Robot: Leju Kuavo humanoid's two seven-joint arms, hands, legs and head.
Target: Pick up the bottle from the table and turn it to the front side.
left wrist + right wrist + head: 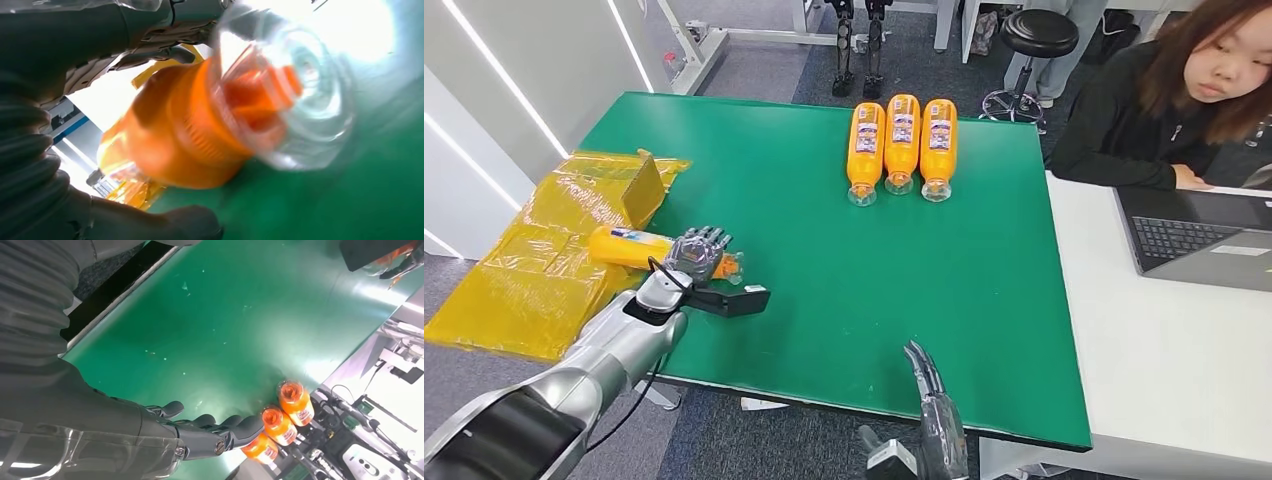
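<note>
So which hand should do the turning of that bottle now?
Left. The left hand is already at the bottle lying at the table's left edge. The right hand hangs open at the near edge, far from it.

Left hand (702, 256) covers the cap end of the lying bottle (629, 246) in the head view — whether the bottle touches the green table (824, 260) can't be told. Left wrist view: bottle's clear cap (295, 90) badly blurred, label unreadable, fingers (155, 52) partly hidden behind the bottle. Right hand (934, 400) cut off by the head view's bottom edge. Three orange bottles (902, 145) at the far side — label text too small to read. Laptop (1204, 235) cut by the right edge. Yellow bags (534, 270) run past the table's left edge, contents unclear.
</note>
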